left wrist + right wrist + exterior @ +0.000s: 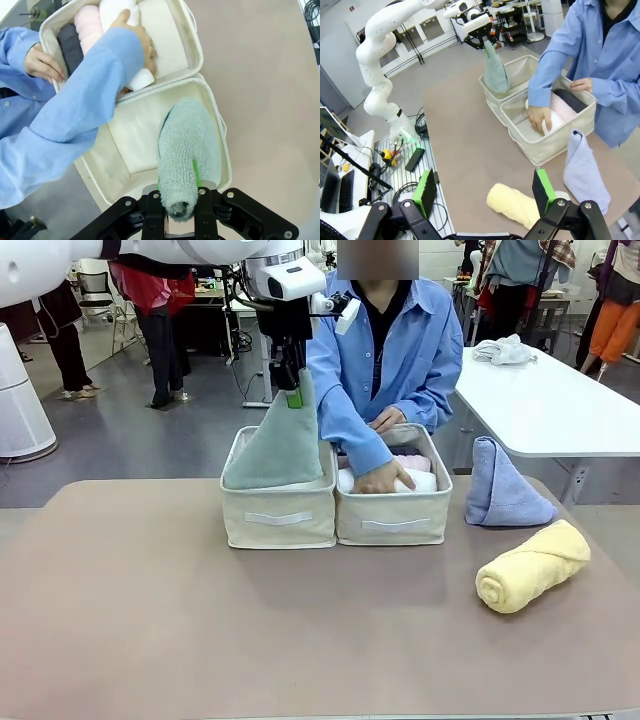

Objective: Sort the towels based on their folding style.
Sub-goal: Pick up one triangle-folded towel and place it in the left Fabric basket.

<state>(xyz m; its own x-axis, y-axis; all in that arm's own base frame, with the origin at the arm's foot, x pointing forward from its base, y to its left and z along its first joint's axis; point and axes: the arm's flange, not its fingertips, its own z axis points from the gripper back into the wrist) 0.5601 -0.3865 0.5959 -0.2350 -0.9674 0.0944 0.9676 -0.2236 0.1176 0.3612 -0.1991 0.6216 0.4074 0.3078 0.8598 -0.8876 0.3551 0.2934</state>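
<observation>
The left pincer (294, 392), clamped on the mint-green cone towel (278, 445), should seat it upright in the beige box (278, 525) beneath before releasing; the right pincer (485, 192) stands apart.

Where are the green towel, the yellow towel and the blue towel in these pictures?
green towel (283, 445), front view, middle of the cone's side.
yellow towel (532, 567), front view, middle of the roll.
blue towel (503, 495), front view, front face of the cone.
</observation>
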